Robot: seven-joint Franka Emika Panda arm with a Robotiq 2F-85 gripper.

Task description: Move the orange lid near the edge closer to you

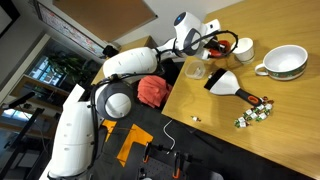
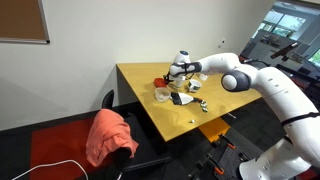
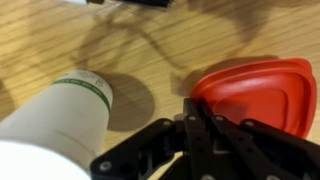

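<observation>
The wrist view shows the orange lid (image 3: 255, 95) plainly: it is held above the bench (image 3: 60, 40), with a white cup (image 3: 55, 115) near it. The gripper (image 3: 190, 112) sits at the lid's rim, jaws drawn together; they nip the rim. An exterior view hides that contact but adds a white bowl (image 1: 283, 62).

This reads as an office or lab room. A cork board (image 2: 22, 20) hangs on a plain white wall, large windows (image 2: 293, 22) line one side, and the floor (image 2: 70, 118) is dark. A light wooden surface (image 2: 150, 110) stands beside a black chair (image 2: 108, 100) draped with a red cloth (image 2: 110, 135). A white cable (image 2: 52, 167) trails across the floor.
</observation>
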